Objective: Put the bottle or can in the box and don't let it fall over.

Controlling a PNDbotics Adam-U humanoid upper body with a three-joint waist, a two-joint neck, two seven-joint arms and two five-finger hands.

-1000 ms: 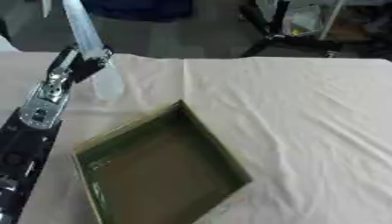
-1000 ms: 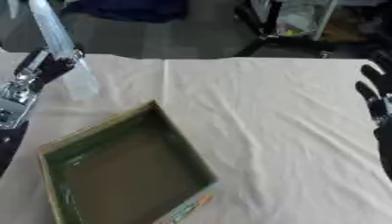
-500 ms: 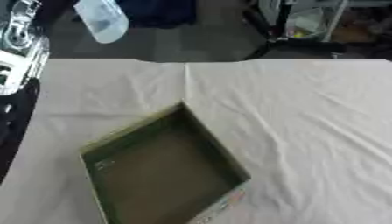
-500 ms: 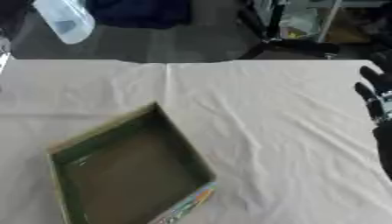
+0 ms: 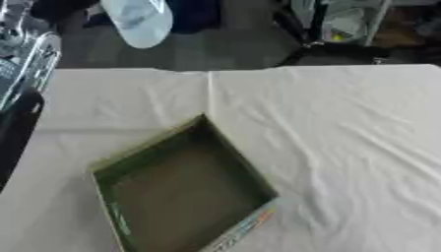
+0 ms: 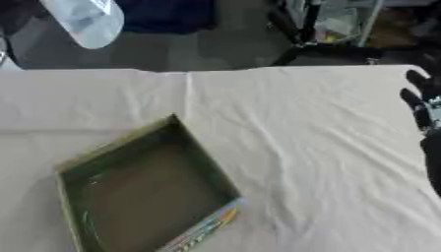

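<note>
A clear plastic bottle [image 5: 138,19] hangs in the air above the table's far left edge, tilted, with its rounded base toward me. My left arm [image 5: 21,64] rises along the left edge toward it. The left hand [image 5: 15,12] is mostly cut off at the top corner, beside the bottle it carries. An open green box [image 5: 146,142] lies askew on the white cloth, below and slightly right of the bottle, with nothing inside. At the right edge my right hand [image 6: 425,106] rests open with its fingers up, far from both.
A creased white cloth [image 5: 344,128] covers the table. Beyond the far edge are a dark floor, black chair legs [image 5: 331,49] and a blue object [image 5: 194,12].
The bottle was tilted low over the cloth at the left, held in my left hand. It has been lifted high off the table. The right hand has stayed put.
</note>
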